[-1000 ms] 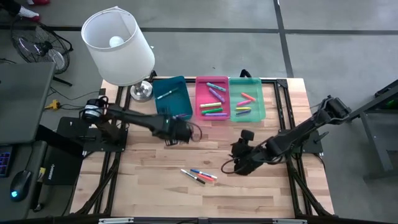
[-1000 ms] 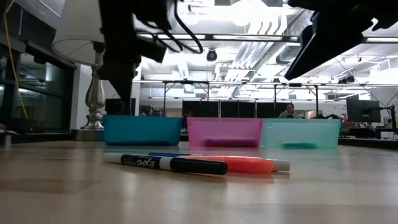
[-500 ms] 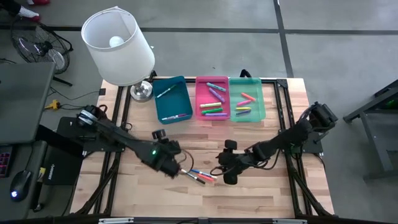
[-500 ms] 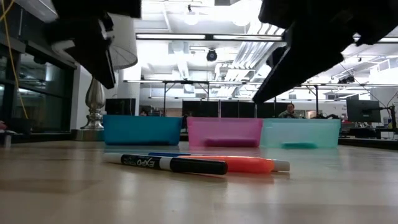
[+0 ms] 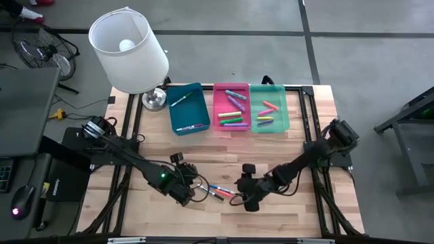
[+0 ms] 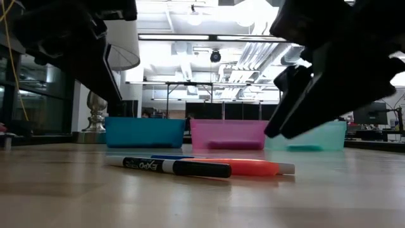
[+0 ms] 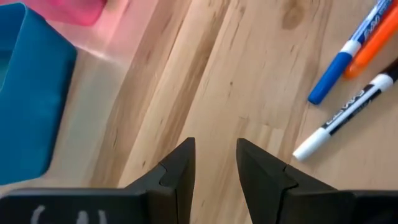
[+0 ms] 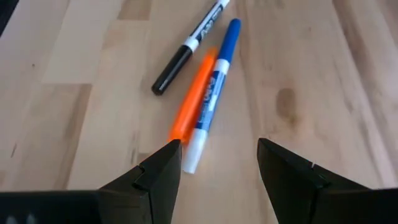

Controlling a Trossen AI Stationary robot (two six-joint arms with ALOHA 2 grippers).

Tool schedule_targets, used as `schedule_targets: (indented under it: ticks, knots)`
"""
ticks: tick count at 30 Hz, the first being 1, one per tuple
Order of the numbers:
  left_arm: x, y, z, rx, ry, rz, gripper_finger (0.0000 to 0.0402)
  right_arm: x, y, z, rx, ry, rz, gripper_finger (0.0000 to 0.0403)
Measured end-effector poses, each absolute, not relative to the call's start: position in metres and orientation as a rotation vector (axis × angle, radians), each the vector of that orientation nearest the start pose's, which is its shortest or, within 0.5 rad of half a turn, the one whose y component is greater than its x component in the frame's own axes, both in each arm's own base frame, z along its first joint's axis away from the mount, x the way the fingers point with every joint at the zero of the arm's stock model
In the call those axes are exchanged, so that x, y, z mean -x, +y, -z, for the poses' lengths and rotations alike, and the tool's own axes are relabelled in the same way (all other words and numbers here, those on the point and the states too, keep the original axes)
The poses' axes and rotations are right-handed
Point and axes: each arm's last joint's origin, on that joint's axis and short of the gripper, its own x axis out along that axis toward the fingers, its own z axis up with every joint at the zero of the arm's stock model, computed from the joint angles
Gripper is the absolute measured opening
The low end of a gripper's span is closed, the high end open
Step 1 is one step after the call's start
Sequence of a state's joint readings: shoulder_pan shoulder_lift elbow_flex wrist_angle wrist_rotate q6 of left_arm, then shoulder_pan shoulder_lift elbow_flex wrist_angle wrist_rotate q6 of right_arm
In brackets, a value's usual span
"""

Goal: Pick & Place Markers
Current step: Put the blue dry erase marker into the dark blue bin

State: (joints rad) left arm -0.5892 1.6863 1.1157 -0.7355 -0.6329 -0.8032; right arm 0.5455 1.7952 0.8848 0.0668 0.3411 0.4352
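Lying together on the bare wood near the front of the table (image 5: 298, 203) are three loose markers: a black marker (image 8: 189, 48), an orange marker (image 8: 194, 99) and a blue marker (image 8: 212, 93), the orange and blue ones touching along their length. Both arms are hanging low on either side of this cluster, apparently so each can take one. The left gripper (image 5: 184, 194) is showing a narrow gap between its fingers and holding nothing, with the markers just beside it. The right gripper (image 5: 245, 198) is about half open and empty, facing the marker ends. Other markers are sitting in the blue tray (image 5: 198, 120), pink tray (image 5: 230, 128) and green tray (image 5: 283, 122) at the far edge, probably the destinations.
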Motion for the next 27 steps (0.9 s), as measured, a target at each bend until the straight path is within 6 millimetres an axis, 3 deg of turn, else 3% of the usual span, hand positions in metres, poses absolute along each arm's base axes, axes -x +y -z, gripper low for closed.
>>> schedule_targets:
  ticks: [12, 27]
  knots:
    - [-0.27, -0.16, -0.196, -0.005, 0.931, -0.447, 0.0112, -0.292, 0.186, -0.111, -0.02, 0.748, 0.03, 0.0199]
    - [-0.272, -0.161, -0.197, 0.008, 0.921, -0.44, 0.0112, -0.296, 0.18, -0.104, -0.066, 0.803, 0.001, 0.0199]
